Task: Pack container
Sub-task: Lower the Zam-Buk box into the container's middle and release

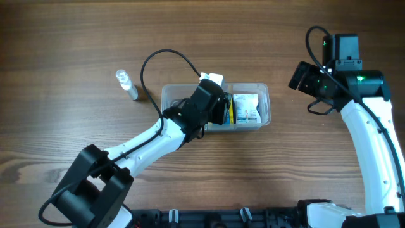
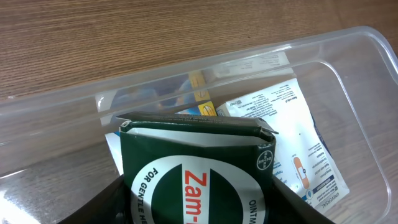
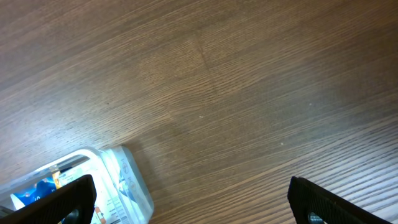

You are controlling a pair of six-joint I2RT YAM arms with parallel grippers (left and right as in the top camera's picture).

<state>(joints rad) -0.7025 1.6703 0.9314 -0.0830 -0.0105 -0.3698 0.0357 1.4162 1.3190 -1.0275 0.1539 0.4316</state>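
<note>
The left pincer (image 1: 219,107) grips a green box lettered "Zam-" (image 2: 199,168) over the middle of the clear container (image 1: 263,88). A white printed packet (image 2: 301,149) lies just to the right of it. The right pincer (image 1: 301,77) hangs open over the bench (image 3: 249,93), with the container to its left. A small clear bottle (image 1: 126,84) lies well apart.

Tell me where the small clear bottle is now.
Overhead view: the small clear bottle lies on the table, left of the container and apart from it.
</note>
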